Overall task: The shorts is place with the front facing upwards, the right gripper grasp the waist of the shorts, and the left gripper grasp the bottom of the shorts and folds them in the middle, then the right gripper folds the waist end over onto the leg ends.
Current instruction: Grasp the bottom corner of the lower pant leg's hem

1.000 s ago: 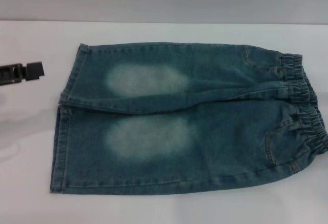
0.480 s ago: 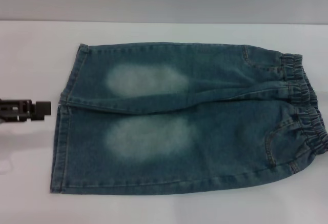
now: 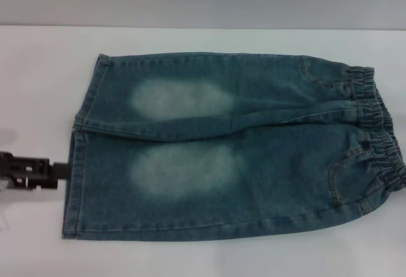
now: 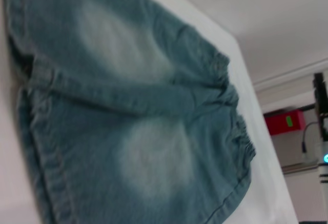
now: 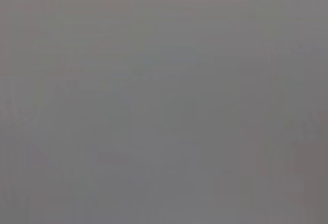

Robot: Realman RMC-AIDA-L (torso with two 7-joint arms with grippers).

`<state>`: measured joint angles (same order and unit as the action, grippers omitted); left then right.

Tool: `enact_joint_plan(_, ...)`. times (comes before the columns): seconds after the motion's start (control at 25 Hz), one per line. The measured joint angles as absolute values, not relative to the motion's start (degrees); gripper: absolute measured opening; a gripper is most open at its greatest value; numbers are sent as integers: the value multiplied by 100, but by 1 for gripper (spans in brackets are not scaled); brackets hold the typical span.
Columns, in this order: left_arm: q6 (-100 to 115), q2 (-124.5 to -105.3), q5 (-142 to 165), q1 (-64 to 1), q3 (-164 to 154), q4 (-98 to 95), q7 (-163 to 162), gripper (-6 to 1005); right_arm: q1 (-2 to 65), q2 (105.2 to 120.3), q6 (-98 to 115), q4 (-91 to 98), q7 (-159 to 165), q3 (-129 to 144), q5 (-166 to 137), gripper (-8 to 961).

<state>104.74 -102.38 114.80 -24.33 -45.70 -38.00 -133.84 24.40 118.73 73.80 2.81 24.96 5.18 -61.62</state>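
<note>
- The shorts [image 3: 228, 147] lie flat, front up, on the white desk [image 3: 38, 61], ready for folding;
- the left pincer [image 3: 54, 172] sits just beside their leg hems [image 3: 73, 182], apparently lined up to grip them, holding nothing; its opening cannot be told;
- the right pincer is out of view.

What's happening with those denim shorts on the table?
The shorts lie flat and unfolded on the white table, waist toward the robot's right. The left pincer is beside the leg hems, seemingly about to grasp them. The right pincer is not in view, and no fold is made yet.
</note>
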Motion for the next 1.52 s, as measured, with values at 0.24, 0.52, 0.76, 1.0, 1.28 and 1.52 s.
enact_joint_plan(0.24, 10323, -10362, 12013, -2504, -4568, -3511, -13400, 723, 2477, 11873, 7318, 281, 2495, 518, -6162, 540)
enact_joint_plan(0.52, 10102, -10503, 12365, -2457, -4561, -3500, -13460, 723, 2521, 11873, 7223, 281, 2492, 525, -6162, 539)
enact_joint_plan(0.76, 9934, -10539, 12574, -2411, -4561, -3498, -13508, 723, 2531, 11873, 7214, 280, 2444, 601, -6161, 540)
enact_joint_plan(1.0, 9836, -10571, 12668, -2408, -4561, -3497, -13534, 723, 2531, 11873, 7206, 273, 2348, 638, -6161, 540)
enact_joint_plan(1.28, 9776, -10572, 12674, -2414, -4569, -3489, -13584, 723, 2531, 11873, 7192, 272, 2346, 664, -6161, 539)
enact_joint_plan(1.52, 9755, -10571, 12676, -2455, -4571, -3489, -13608, 723, 2539, 11873, 7137, 272, 2339, 668, -6161, 539)
